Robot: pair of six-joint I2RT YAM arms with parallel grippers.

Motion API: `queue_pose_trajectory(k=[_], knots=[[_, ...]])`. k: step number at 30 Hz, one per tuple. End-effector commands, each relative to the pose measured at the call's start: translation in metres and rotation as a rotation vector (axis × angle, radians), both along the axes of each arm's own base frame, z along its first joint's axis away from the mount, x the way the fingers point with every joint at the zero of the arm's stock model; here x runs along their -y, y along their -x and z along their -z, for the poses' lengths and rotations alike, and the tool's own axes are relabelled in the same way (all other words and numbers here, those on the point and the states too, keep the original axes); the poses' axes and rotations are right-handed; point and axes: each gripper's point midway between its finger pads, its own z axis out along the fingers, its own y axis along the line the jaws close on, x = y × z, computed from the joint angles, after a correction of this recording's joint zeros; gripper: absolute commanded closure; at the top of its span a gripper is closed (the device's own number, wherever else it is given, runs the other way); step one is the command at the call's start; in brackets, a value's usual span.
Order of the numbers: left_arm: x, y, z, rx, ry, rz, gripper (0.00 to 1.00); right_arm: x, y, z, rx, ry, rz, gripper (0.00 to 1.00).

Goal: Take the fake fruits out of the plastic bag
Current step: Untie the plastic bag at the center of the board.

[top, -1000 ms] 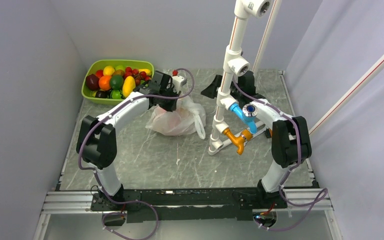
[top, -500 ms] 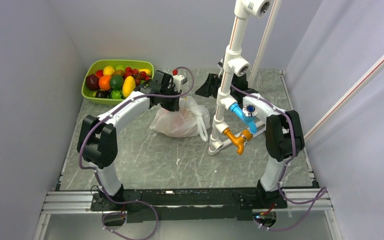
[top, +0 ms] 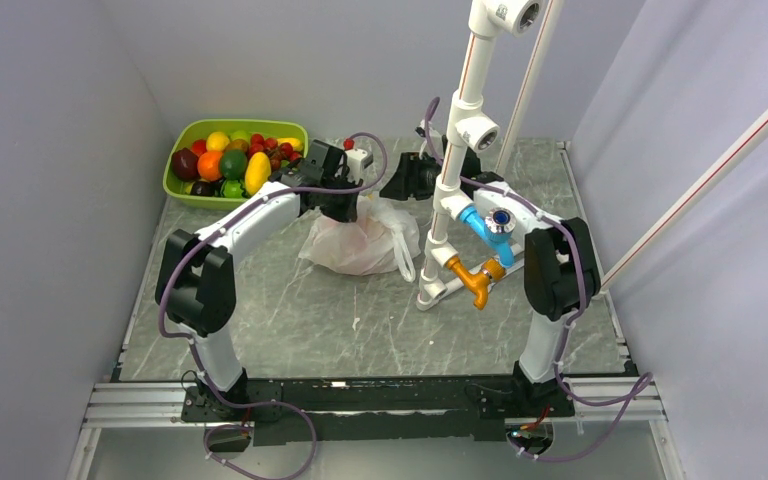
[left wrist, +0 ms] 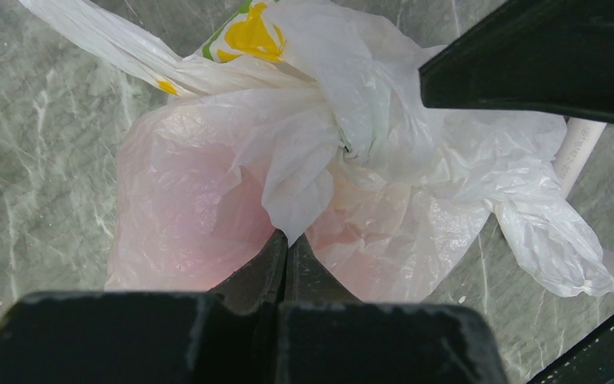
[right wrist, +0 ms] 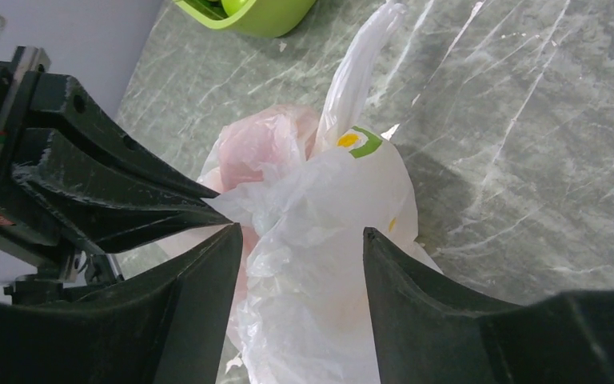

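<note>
Left pincer (left wrist: 286, 238) clamped on a fold of the one thin white lemon-printed plastic bag (top: 358, 243) on the grey desk (top: 290, 320); right pincer (right wrist: 302, 232) gapes wide astride its top; pinkish fruits (left wrist: 184, 210) inside uncountable

left fingers (left wrist: 257, 276) pinched shut, right fingers (right wrist: 196, 300) spread wide

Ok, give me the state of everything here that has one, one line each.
plastic bag: lying on the table, top bunched together, not opened
fake fruits: inside the bag, only a reddish blur through the plastic
left gripper: shut, pinching a fold of the bag
right gripper: open, fingers on either side of the bag's top
green tray: full of fruit
</note>
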Motion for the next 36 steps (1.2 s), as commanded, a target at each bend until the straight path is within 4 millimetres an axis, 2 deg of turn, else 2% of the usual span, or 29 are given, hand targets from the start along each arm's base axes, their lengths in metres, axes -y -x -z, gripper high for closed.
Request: queue_pose_trajectory(k=[1, 8, 11, 16, 20, 24, 32, 36], knots=[[0.006, -0.01, -0.018, 0.037, 0.028, -0.011, 1.0, -0.007, -0.009, -0.008, 0.054, 0.016, -0.02, 0.42], [0.007, -0.01, -0.017, 0.031, 0.031, -0.011, 1.0, -0.012, -0.008, -0.005, 0.044, 0.014, -0.041, 0.47], [0.005, -0.01, -0.018, 0.033, 0.023, -0.014, 1.0, -0.014, -0.008, -0.005, 0.04, 0.008, -0.048, 0.52], [0.001, -0.012, -0.021, 0.047, 0.019, -0.028, 1.0, -0.014, -0.009, -0.005, 0.034, 0.009, -0.034, 0.68], [-0.004, -0.016, -0.021, 0.05, 0.011, -0.053, 1.0, -0.008, -0.013, -0.009, 0.053, 0.024, 0.001, 0.86], [-0.014, -0.02, -0.025, 0.063, -0.009, -0.1, 1.0, 0.017, -0.023, -0.015, 0.07, 0.04, 0.097, 1.0], [-0.035, -0.026, -0.039, 0.124, -0.034, -0.184, 1.0, 0.092, -0.045, -0.018, 0.005, -0.066, 0.333, 1.0], [-0.043, -0.029, -0.045, 0.157, -0.039, -0.211, 1.0, 0.106, -0.05, -0.016, 0.002, -0.043, 0.38, 1.0]])
